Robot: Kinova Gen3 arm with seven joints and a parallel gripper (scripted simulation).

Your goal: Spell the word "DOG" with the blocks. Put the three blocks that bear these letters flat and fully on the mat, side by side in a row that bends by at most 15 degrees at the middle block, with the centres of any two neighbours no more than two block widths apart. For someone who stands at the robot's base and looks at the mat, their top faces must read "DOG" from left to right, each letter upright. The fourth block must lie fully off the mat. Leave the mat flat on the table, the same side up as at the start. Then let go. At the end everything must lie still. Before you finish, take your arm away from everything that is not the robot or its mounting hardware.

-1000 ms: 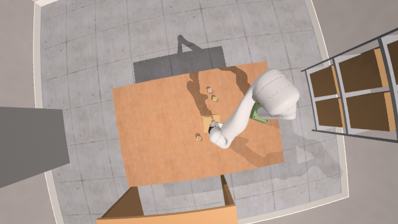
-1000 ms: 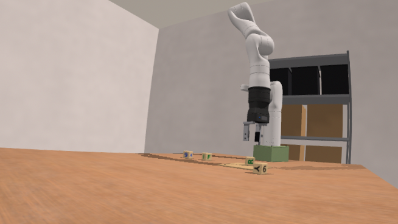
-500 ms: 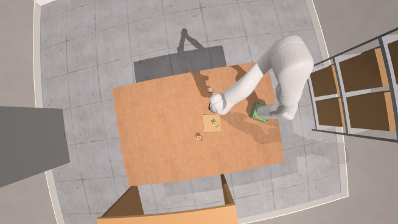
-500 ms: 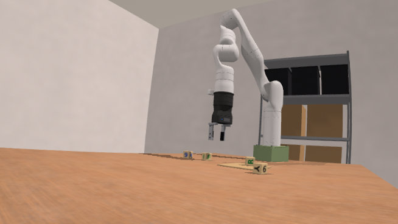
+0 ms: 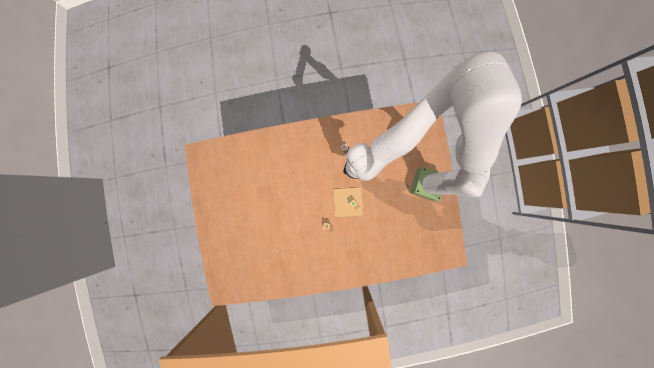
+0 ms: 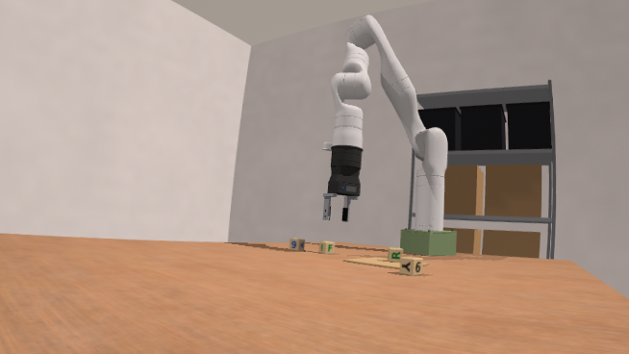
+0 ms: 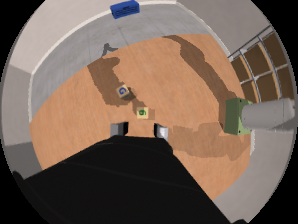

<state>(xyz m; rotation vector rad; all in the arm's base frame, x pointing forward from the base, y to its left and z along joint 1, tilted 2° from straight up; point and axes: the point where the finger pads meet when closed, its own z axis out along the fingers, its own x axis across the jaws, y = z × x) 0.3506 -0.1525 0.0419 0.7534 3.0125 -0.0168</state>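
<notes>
Overhead, the white arm (image 5: 400, 135) is reaching from its green base (image 5: 419, 176) at the right side of the table (image 5: 260, 240) toward the table's far half. The wrist end is covering the gripper in this view. A pale square mat (image 5: 342, 209) is lying flat near the table's middle, with one block with green lettering (image 5: 353, 203) sitting on it. A second block (image 5: 326, 226) is resting on bare wood just off the mat's near-left corner. A third block (image 5: 344, 147) is lying at the far side, just beside the wrist. A shelf rack (image 5: 554, 131) is standing to the right of the table.

From the exterior view, the gripper (image 6: 336, 213) is hanging well above the table, pointing down, with its jaws spread wide and nothing between them. Four blocks are showing below. A block with blue markings (image 6: 296, 244) and a block marked F (image 6: 327, 247) are sitting side by side, apart from each other, on bare wood under the gripper. The block marked R (image 6: 394, 254) is resting on the mat (image 6: 367, 261), and a block marked Y and 6 (image 6: 411, 265) is lying at the mat's near edge; whether it touches the mat cannot be told.

At the wrist view, the two fingertips are framing the table far below. Two small blocks, one blue-marked (image 7: 123, 90) and one green-marked (image 7: 141, 112), are lying apart on the wood beyond them.
</notes>
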